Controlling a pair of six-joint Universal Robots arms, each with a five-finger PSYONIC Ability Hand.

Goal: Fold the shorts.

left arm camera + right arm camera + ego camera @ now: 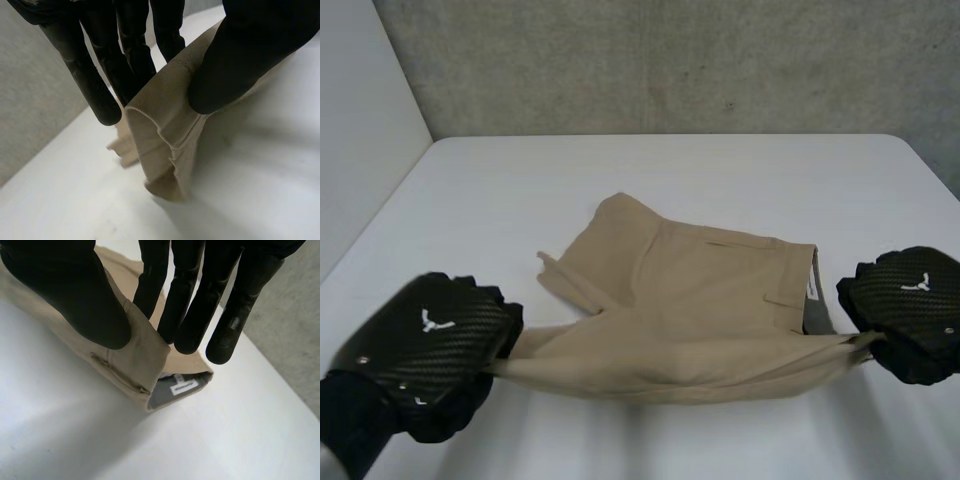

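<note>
Tan shorts [700, 290] lie on the white table [650, 170], with the near edge raised and stretched between both hands. My left hand [430, 340] pinches the leg-end corner of that edge. In the left wrist view the cloth [165, 130] is caught between the thumb [235, 60] and the fingers [100, 95]. My right hand [910, 305] pinches the waistband corner. In the right wrist view the waistband [140, 365] sits between thumb [80, 300] and fingers [190, 315], with the grey lining and a white label [182, 386] showing just past the fingertips.
A grey wall [670, 60] runs behind the table's far edge, and a lighter wall [360, 120] stands at the left. Bare tabletop surrounds the shorts, with the widest stretch beyond them toward the far edge.
</note>
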